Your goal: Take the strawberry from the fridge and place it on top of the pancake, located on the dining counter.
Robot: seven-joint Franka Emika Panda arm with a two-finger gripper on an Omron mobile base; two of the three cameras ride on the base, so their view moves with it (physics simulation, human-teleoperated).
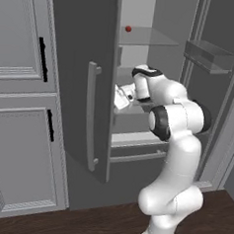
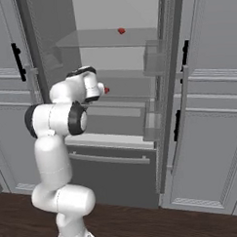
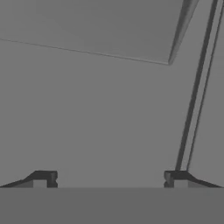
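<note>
**Fridge open, berry not yet picked**

The fridge [image 1: 76,86] stands with both doors open, and the strawberry [image 1: 128,28] lies on an upper glass shelf [image 1: 144,38], toward the back. It has not been grasped, so picking it, carrying it to the pancake and setting it down all remain. The arm is folded at the elbow and reaches into the fridge at a middle shelf, with the gripper [image 3: 109,177] well below the berry. In the hand view the jaws stand wide apart with nothing between them, facing bare grey interior.
</note>
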